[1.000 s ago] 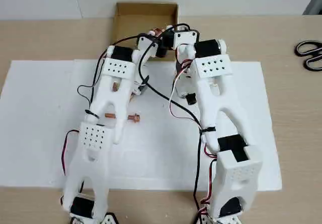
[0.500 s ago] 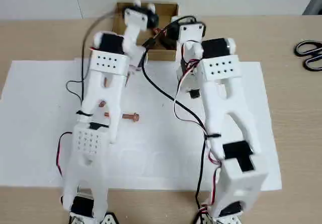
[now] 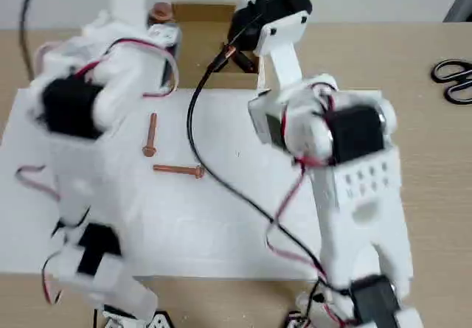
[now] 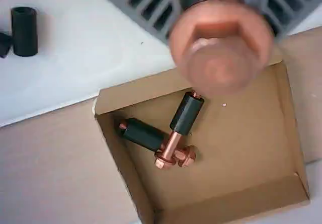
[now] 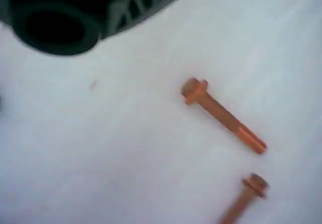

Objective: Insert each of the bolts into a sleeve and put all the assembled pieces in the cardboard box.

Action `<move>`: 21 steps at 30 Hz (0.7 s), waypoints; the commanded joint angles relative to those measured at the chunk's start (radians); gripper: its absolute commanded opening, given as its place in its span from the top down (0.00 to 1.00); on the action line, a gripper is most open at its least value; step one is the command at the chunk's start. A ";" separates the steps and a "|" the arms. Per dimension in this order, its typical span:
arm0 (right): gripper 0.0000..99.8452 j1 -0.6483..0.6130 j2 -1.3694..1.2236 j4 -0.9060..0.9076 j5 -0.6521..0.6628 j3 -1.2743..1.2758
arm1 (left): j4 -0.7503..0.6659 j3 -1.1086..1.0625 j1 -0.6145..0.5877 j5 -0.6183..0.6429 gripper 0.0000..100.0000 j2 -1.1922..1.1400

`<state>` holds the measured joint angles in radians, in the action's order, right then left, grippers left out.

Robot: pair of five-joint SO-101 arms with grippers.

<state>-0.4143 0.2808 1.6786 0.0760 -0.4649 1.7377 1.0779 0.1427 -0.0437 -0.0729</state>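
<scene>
My left gripper (image 4: pixel 221 38) is shut on a copper bolt (image 4: pixel 221 53), held head-on high above the cardboard box (image 4: pixel 241 173). In the box lie two assembled pieces (image 4: pixel 171 133), black sleeves with copper bolts through them. In the high view the left gripper (image 3: pixel 161 11) hangs over the box's (image 3: pixel 199 9) far left corner. My right gripper (image 5: pixel 55 12) is shut on a black sleeve (image 5: pixel 55 27), raised over the white paper. Two loose bolts (image 5: pixel 224 116) (image 5: pixel 246 196) lie below it, and they also show in the high view (image 3: pixel 150 135) (image 3: pixel 179 169). A spare sleeve (image 4: pixel 24 31) stands on the paper.
A white paper sheet (image 3: pixel 221 225) covers the middle of the wooden table. Scissors (image 3: pixel 453 77) lie at the far right edge. The right arm (image 3: pixel 346 166) stands tall over the paper's right half, and cables (image 3: pixel 221 188) trail across the sheet.
Both arms have risen sharply. The left gripper swung up and left over the box with a bolt. A second loose bolt, earlier under the left arm, now lies in the open.
</scene>
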 commanded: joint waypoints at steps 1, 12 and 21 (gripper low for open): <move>1.00 -0.022 0.145 0.002 0.006 -0.044 | 0.017 -0.219 0.002 0.006 0.99 0.296; 1.00 -0.022 0.496 -0.097 0.003 0.413 | -0.147 -1.040 0.002 0.166 0.99 0.902; 1.00 -0.022 0.842 -0.736 0.003 1.206 | -0.459 -1.402 0.176 0.354 0.99 1.074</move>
<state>-0.4342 0.9973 1.1324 0.0760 0.5294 1.3970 -0.2862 0.2731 0.2447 0.9628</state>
